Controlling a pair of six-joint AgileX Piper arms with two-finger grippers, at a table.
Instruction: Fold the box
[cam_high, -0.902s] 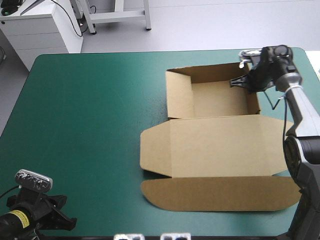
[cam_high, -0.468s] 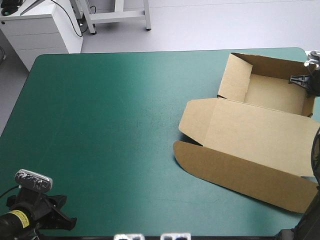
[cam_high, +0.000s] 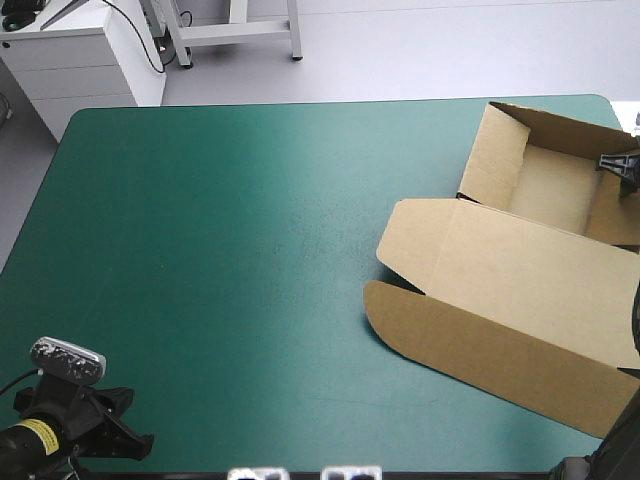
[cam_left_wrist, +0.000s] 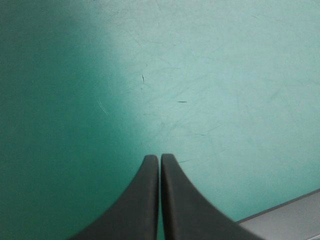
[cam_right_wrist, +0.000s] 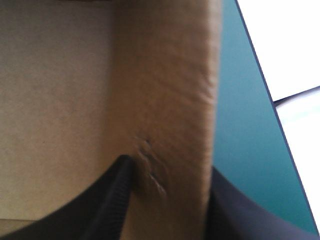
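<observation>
The right gripper (cam_right_wrist: 167, 172) is open around the brown box's (cam_high: 520, 285) raised wall at the table's (cam_high: 200, 250) far right corner; the left gripper (cam_left_wrist: 160, 159) hangs clenched at the near left corner.

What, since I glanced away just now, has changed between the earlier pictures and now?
The right hand, shut on the box at its side wall, dragged it toward the right edge of the table, turning it askew. The left hand stayed shut at the near left corner.

Open teal-green surface (cam_high: 200, 250) runs across the left and middle. The brown box (cam_high: 520, 290), walls raised at the far right and lid flat, blocks the right side.
</observation>
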